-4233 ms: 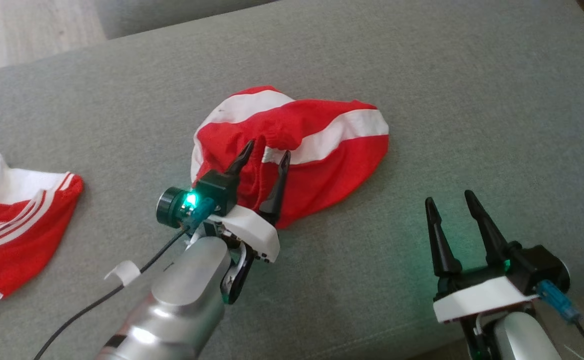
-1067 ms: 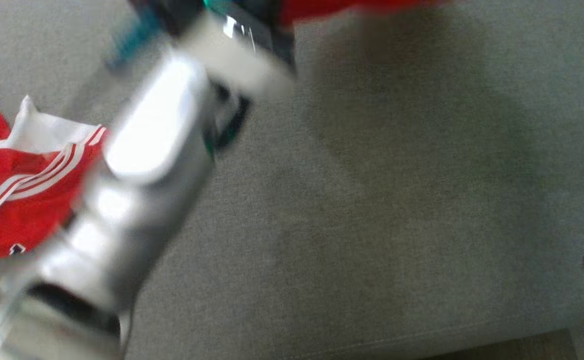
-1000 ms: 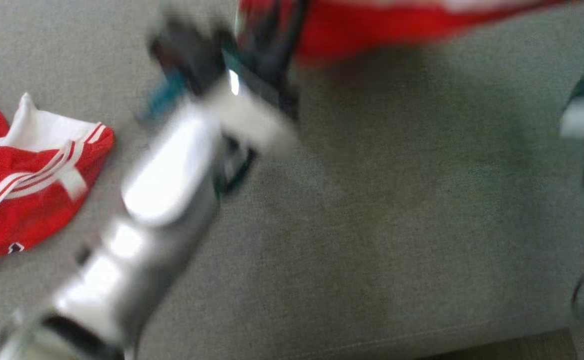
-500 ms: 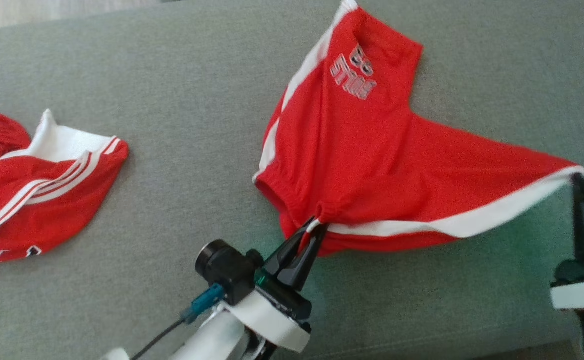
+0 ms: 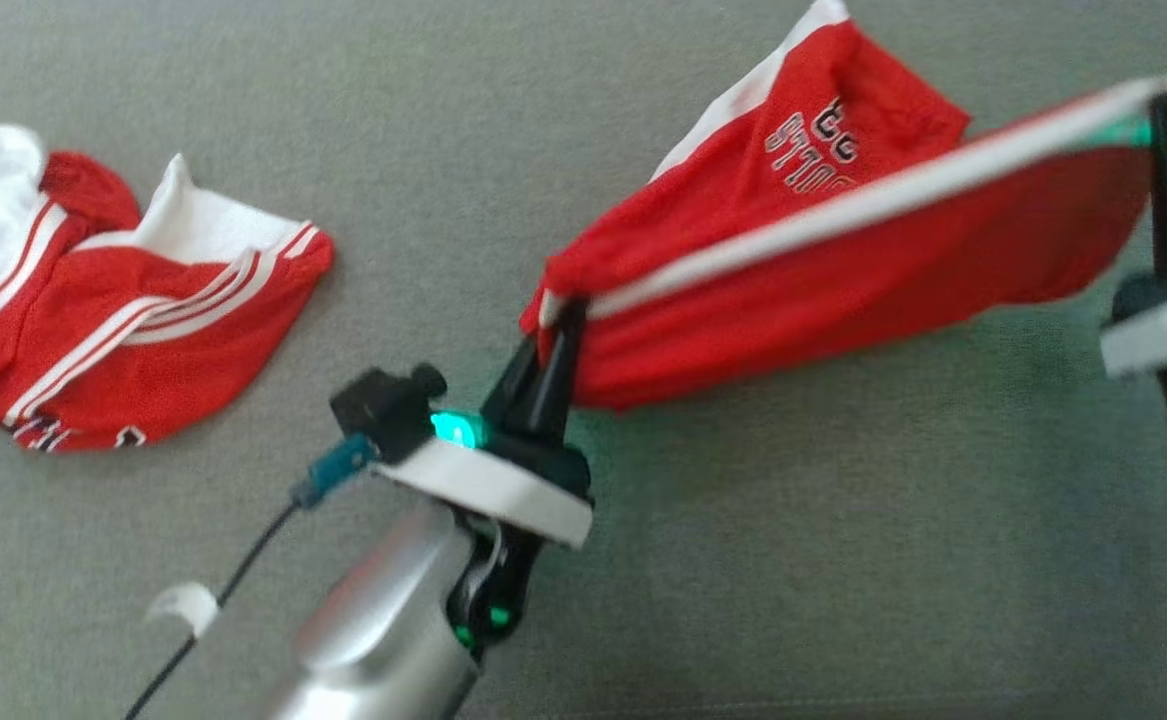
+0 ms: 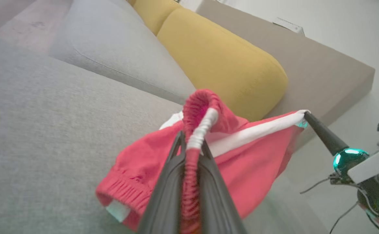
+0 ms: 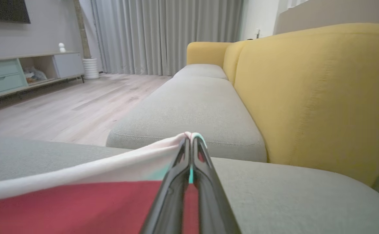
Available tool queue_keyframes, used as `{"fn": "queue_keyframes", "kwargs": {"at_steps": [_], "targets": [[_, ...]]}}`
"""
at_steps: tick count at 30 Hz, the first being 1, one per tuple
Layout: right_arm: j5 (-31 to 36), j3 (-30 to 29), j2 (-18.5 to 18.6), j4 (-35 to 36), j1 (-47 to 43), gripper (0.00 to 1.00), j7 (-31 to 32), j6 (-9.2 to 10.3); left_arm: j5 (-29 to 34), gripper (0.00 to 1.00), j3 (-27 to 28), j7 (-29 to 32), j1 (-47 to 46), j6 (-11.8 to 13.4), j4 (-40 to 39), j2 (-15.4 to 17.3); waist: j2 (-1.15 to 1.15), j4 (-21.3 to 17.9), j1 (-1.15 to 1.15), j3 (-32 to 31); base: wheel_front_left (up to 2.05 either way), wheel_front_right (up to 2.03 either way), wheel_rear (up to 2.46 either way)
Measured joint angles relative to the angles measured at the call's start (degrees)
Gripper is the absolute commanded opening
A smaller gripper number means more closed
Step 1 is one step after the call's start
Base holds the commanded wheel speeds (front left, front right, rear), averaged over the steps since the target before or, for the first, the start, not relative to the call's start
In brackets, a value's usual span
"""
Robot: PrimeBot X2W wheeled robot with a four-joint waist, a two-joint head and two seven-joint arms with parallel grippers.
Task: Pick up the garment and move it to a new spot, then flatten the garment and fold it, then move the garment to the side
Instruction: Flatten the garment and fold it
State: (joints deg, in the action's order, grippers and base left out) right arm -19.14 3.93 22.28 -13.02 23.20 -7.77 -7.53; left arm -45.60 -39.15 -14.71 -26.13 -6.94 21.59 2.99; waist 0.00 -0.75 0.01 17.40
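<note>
A red garment [image 5: 843,270] with a white stripe [image 5: 843,205] is stretched between two robot end effectors above a grey sofa seat cushion [image 5: 793,560]. In the head view the left end effector [image 5: 561,322] sits near the centre, with its silver forearm rising from 6 o'clock. Its two dark fingers are closed tight on the gathered elastic waistband [image 6: 194,113]. The left wrist view shows that red waistband pinched between the fingers and looping up above their tips. The right end effector [image 5: 1165,100] is at 2 o'clock by the picture's edge, and its fingers are pressed together on the white hem at the garment's other end. The right wrist view confirms the pinch, with white cloth trapped at the fingertips and red cloth falling away toward 8 o'clock. The white stripe runs taut from one grip to the other, climbing from the centre toward 2 o'clock, and the red cloth sags beneath it. One leg of the garment, printed with blurred lettering [image 5: 811,140], reaches toward 1 o'clock; it is not clear whether it touches the cushion. At 9 o'clock, well apart, a second red and white garment [image 5: 133,300] lies crumpled on the same cushion. A green light [image 5: 455,430] glows on the left wrist. A yellow back cushion [image 6: 221,61] stands behind the seat, at 12 o'clock in the left wrist view.
</note>
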Motion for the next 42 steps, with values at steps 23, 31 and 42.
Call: {"fn": "queue_keyframes", "kwargs": {"at_steps": [23,31,42], "targets": [[-3.24,23.64,2.47,-35.08,30.55,1.00,-5.61,0.00,-13.70,1.00,-5.49,0.00,-5.76,4.42,-1.66,-0.31,0.00,8.33,-0.01,8.18,0.00,0.00,0.00],[-12.47,30.20,7.51,-34.39,28.48,1.00,-6.41,0.00,7.84,1.00,-1.68,0.00,-4.93,12.17,-6.84,-0.36,0.00,9.39,-0.01,6.08,0.00,0.00,0.00],[-26.53,33.96,16.31,-35.91,23.27,1.00,2.65,0.00,25.17,1.00,3.28,-0.01,10.91,19.87,-20.08,-0.23,0.00,16.19,-0.01,4.85,0.00,0.00,0.00]]}}
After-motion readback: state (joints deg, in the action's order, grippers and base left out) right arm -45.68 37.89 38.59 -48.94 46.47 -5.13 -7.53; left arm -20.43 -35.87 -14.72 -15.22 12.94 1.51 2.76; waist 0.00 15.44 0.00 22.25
